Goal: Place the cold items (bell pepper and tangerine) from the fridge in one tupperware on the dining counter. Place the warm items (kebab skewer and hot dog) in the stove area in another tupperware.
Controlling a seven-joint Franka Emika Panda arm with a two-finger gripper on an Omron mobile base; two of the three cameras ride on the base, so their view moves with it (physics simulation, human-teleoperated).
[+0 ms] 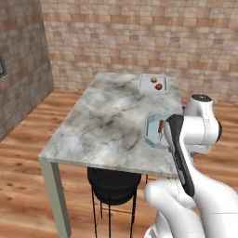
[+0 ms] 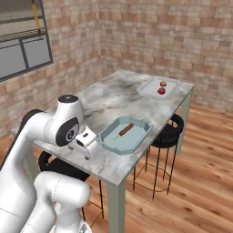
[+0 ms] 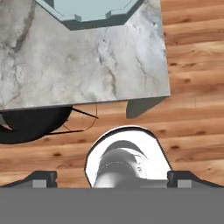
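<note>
Arm hides near tupperware edge — skewer inside, small.

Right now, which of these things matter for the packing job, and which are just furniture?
For the job:
- teal tupperware holding a kebab skewer
- white tupperware holding tangerine and red bell pepper
- gripper, open

Just there:
- marble counter
- black stools
</note>
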